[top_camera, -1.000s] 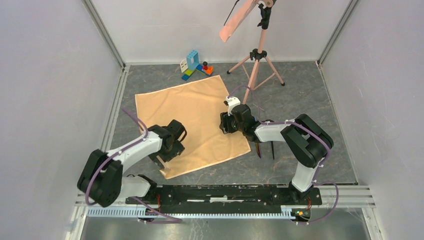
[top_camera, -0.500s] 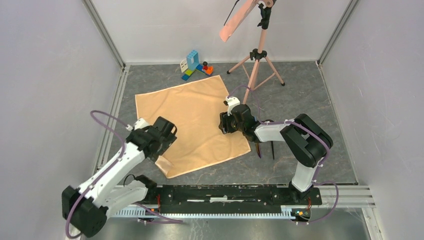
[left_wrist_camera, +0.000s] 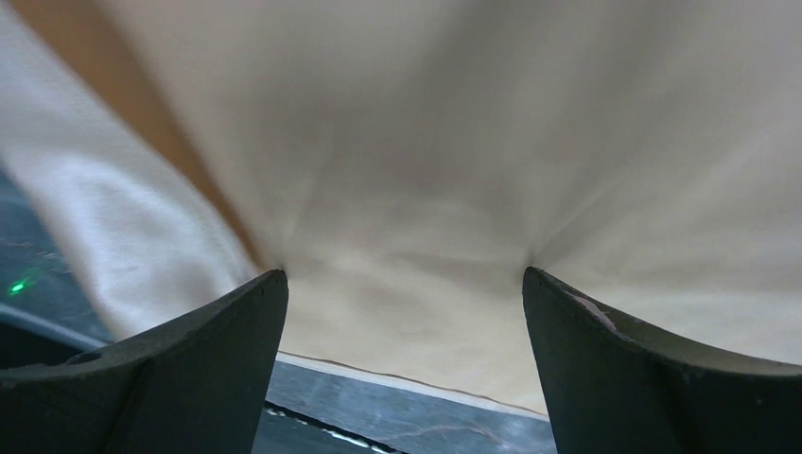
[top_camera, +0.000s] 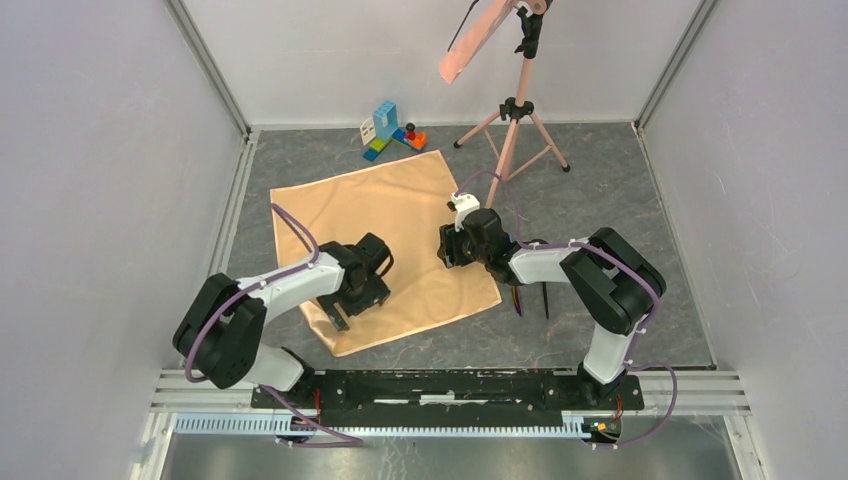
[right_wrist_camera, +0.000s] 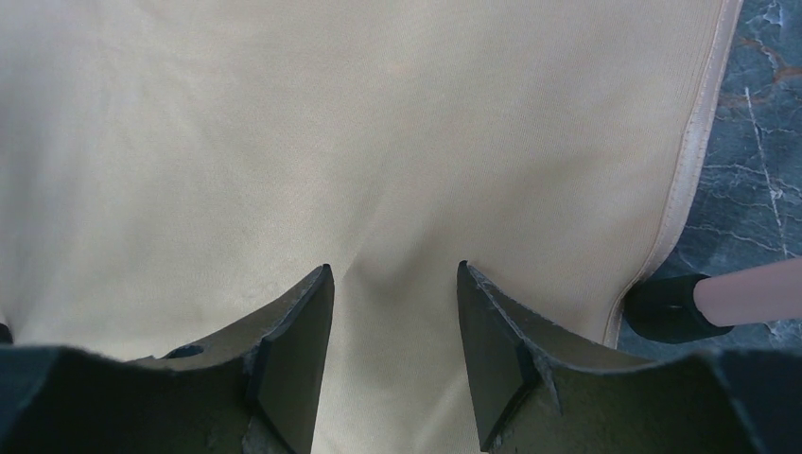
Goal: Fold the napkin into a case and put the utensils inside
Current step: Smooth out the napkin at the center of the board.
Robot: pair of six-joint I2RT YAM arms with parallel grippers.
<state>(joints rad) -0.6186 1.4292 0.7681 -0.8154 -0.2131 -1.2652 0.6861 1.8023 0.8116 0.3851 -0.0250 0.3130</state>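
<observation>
The peach-tan napkin [top_camera: 390, 225] lies spread out on the grey table, its near-left edge folded. My left gripper [top_camera: 362, 296] stands wide open on its near-left part, both fingertips [left_wrist_camera: 272, 279] pressed into the napkin [left_wrist_camera: 426, 170] close to its hem. My right gripper [top_camera: 452, 246] is open at the cloth's right side, tips resting on the napkin [right_wrist_camera: 284, 123] with only a faint crease between them. The utensils lie right of the napkin under my right arm: a thin black one [top_camera: 545, 300] and a purplish one [top_camera: 516, 297], both partly hidden. The case is not in view.
A pink tripod [top_camera: 513, 128] carrying a salmon strip [top_camera: 474, 42] stands at the back right; one foot [right_wrist_camera: 668, 308] sits just off the napkin's right hem. Toy blocks [top_camera: 390, 131] lie behind the cloth. Walls close in left, right and back.
My left arm moved left to the cloth's edge, then came back right onto the napkin's near-left part. The right arm and the napkin have stayed put.
</observation>
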